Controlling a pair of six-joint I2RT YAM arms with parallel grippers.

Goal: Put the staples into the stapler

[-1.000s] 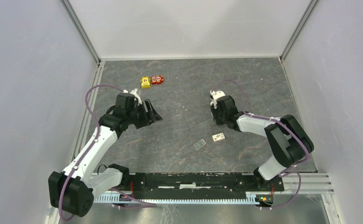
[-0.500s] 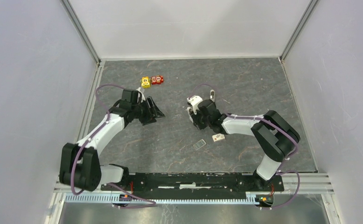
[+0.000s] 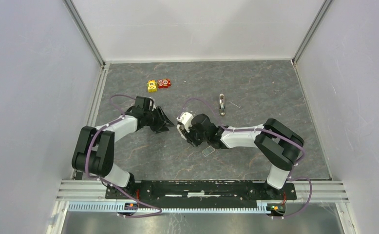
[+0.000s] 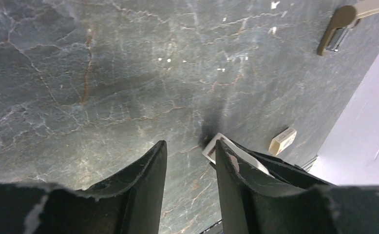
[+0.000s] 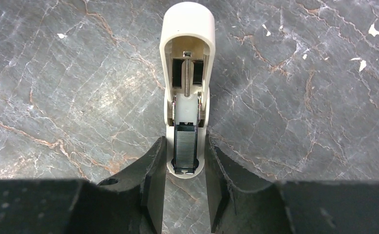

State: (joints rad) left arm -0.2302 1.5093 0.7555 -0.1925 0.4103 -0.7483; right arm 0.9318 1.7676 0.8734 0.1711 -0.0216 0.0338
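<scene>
The cream-white stapler (image 3: 221,104) lies open on the table at back centre. It also shows far off in the left wrist view (image 4: 341,24). The right wrist view shows a second white stapler, open (image 5: 186,73), with grey staples (image 5: 185,141) in its magazine. Its near end is held between my right gripper's (image 5: 185,146) fingers. In the top view my right gripper (image 3: 183,130) is well left of the first stapler. My left gripper (image 3: 162,119) (image 4: 190,144) is open and empty, close beside the right one. A small cream staple box (image 4: 282,140) lies under my right arm.
Yellow and red toy blocks (image 3: 158,84) sit at the back left. A small clear flat piece (image 3: 208,151) lies under the right forearm. The white stapler in my right gripper is right next to my left gripper's right finger. Walls enclose the table on three sides.
My right gripper swept left from the back centre toward the left gripper, uncovering the stapler on the table. Its arm now hides the staple box. My left gripper shifted slightly right.
</scene>
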